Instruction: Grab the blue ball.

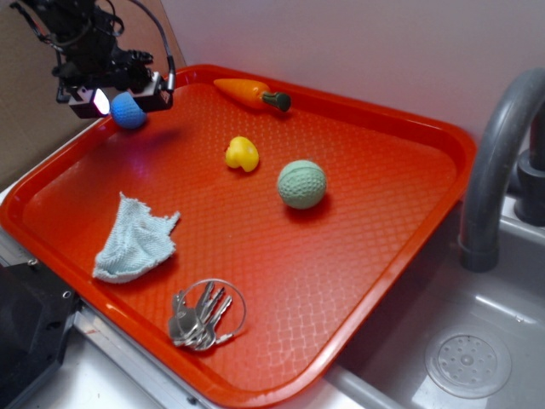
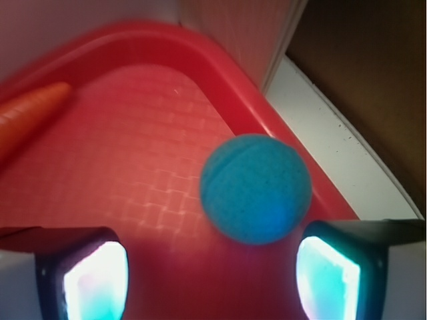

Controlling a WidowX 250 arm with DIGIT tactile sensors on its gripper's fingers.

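Gripper (image 2: pixel 210 273) open, jaws spread wide; blue ball (image 2: pixel 256 189) off-centre toward one finger, near tray (image 2: pixel 220 70) rim; closing now could nudge it aside.

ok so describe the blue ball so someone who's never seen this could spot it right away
Start at the red plastic tray beside the grey sink; go to its far left corner, under the black robot gripper. The small medium-blue ball sits there near the rim. The other ball is larger, pale green and mid-tray; the light blue knitted cloth lies crumpled.
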